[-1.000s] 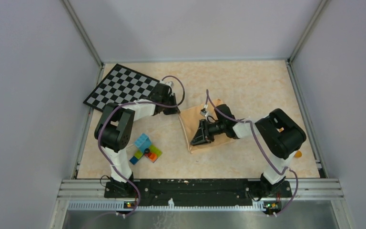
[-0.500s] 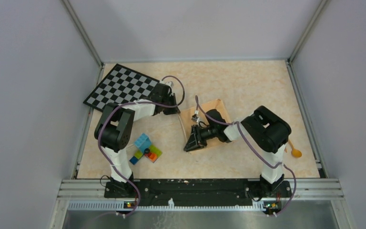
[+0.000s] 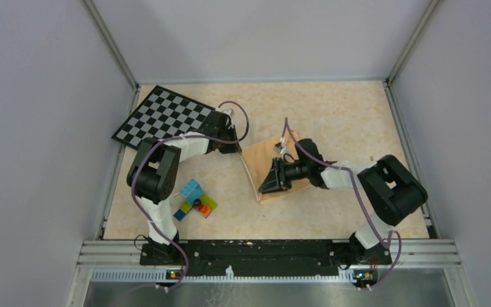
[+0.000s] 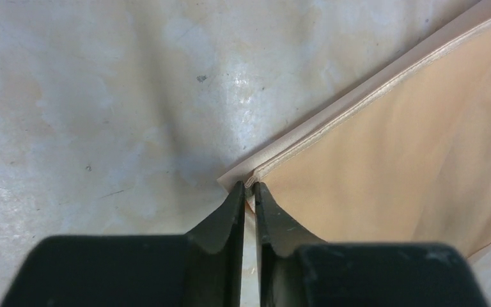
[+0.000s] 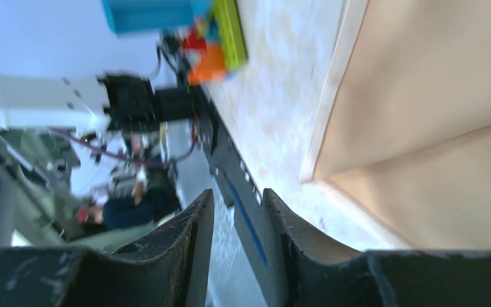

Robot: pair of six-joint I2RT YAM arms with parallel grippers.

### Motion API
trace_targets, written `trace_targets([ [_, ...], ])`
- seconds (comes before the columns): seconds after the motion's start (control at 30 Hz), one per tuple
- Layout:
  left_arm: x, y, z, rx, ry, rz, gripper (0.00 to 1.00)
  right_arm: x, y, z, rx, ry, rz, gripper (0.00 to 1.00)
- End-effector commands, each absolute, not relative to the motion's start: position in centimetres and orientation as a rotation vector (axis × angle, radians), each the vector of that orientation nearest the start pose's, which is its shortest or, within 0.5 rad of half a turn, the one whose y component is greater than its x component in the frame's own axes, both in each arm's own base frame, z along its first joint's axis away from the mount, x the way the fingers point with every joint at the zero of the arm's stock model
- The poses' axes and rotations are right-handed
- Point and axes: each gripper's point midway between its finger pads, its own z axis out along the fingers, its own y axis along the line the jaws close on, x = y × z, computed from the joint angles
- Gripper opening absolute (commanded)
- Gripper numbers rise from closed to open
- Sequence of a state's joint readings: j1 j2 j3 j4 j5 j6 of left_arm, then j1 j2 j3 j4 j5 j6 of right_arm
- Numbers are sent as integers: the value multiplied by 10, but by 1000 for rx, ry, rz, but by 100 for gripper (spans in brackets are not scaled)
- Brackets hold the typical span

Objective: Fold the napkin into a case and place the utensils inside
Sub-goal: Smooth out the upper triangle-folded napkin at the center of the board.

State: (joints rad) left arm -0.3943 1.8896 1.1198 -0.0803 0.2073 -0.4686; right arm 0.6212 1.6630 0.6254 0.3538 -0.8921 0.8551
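The table (image 3: 332, 109) holds the napkin (image 3: 257, 160) at its middle, partly folded, not yet a case. The left gripper (image 4: 248, 192), jaws a sliver apart, meets its far-left corner; I cannot tell if it grips. The right gripper (image 5: 236, 211) hovers part-open and empty over the near-left edge. The utensils are unseen, still to insert.
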Motion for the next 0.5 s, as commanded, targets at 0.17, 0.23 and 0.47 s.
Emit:
trace_targets([
  [0.17, 401, -219, 97, 61, 2442, -598, 56, 322, 238, 113, -45, 2327, 1459, 42],
  [0.23, 397, -220, 122, 75, 2400, -623, 59, 345, 232, 110, -6, 2309, 1450, 43],
  [0.47, 321, -281, 136, 175, 2314, -1130, 21, 399, 245, 92, 72, 2266, 1494, 43],
])
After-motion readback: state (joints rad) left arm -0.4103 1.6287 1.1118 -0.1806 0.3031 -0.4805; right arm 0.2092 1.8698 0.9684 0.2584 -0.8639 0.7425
